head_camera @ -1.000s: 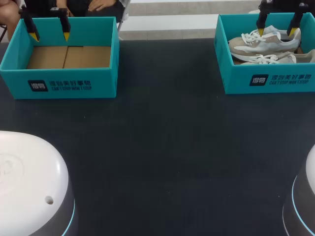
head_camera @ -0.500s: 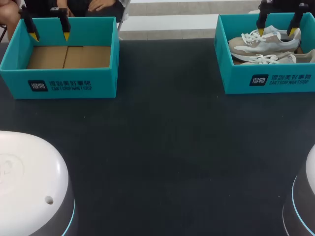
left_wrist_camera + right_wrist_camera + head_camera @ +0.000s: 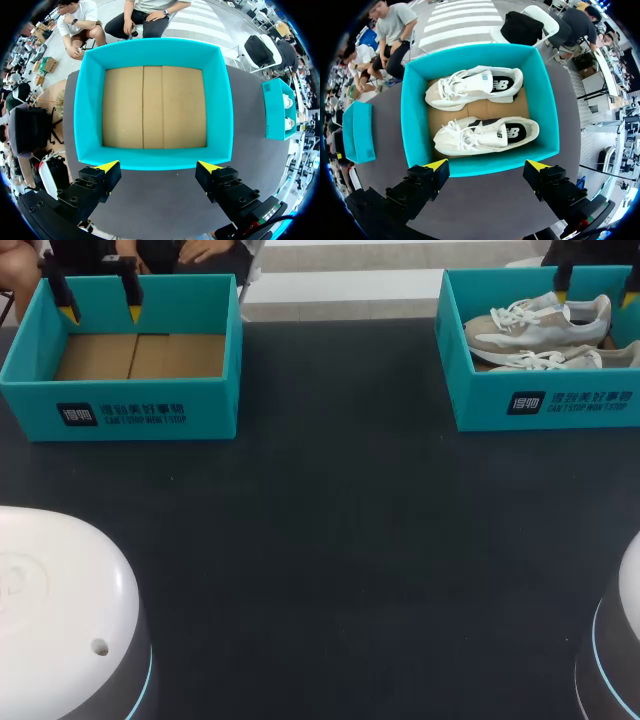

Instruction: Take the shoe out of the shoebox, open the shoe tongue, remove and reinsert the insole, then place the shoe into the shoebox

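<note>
The far right corner of our dark table carries a teal box. In it lie a near shoe and a far shoe, both with their soles down, cream with white laces and dark side patches. Our right gripper hangs above, fingers spread, holding nothing. At the far left corner, our left gripper hangs likewise spread over a second box.

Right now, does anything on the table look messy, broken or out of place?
Nothing stands out. One shoe and its mate stand upright inside the right shoebox; the left shoebox is empty and intact.
</note>
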{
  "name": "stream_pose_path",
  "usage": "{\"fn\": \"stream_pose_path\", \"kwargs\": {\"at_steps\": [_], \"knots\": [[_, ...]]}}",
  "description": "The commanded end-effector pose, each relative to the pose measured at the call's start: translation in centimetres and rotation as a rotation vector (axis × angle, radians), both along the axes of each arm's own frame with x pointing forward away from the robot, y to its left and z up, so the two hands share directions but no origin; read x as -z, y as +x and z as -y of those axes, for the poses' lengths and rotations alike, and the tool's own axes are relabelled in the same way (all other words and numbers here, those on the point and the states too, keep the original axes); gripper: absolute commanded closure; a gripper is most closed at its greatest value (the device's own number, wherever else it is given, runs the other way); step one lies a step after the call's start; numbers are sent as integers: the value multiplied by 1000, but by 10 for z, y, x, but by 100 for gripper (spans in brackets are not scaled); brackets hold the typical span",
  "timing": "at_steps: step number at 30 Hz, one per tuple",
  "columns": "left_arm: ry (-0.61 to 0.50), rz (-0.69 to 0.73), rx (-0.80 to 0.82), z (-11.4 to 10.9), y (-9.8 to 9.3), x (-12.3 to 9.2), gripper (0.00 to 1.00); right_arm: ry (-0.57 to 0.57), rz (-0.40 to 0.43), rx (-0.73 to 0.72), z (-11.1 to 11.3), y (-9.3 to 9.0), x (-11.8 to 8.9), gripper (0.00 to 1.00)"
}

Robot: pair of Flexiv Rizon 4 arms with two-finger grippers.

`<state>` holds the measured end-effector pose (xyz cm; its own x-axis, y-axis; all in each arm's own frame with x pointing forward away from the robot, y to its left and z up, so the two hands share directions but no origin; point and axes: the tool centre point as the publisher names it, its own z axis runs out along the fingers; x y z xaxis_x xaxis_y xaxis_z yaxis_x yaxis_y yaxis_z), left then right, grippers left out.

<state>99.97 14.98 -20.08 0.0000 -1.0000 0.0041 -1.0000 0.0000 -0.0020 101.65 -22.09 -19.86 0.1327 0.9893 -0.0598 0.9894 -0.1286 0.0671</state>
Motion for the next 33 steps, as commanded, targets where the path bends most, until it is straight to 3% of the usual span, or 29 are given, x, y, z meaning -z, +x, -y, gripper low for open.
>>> {"fn": "stream_pose_path", "kwargs": {"at_steps": [1, 7, 16, 22, 24, 26, 29, 31, 33], "knots": [[2, -1, 0, 0, 0, 0, 0, 62, 63, -5, 33, -8, 3, 0], [2, -1, 0, 0, 0, 0, 0, -17, 59, -24, 57, -3, 24, 0], [2, -1, 0, 0, 0, 0, 0, -22, 7, -47, 73, -1, 68, 0], [2, -1, 0, 0, 0, 0, 0, -66, -12, -67, 84, 5, 86, 0], [2, -1, 0, 0, 0, 0, 0, -74, -14, -71, 87, 7, 89, 5], [2, -1, 0, 0, 0, 0, 0, -92, -21, -78, 91, 9, 94, 20], [2, -1, 0, 0, 0, 0, 0, -101, -23, -78, 95, 11, 98, 24], [2, -1, 0, 0, 0, 0, 0, -115, -24, -78, 97, 12, 100, 47], [2, -1, 0, 0, 0, 0, 0, -126, -22, -72, 99, 14, 103, 47]]}}
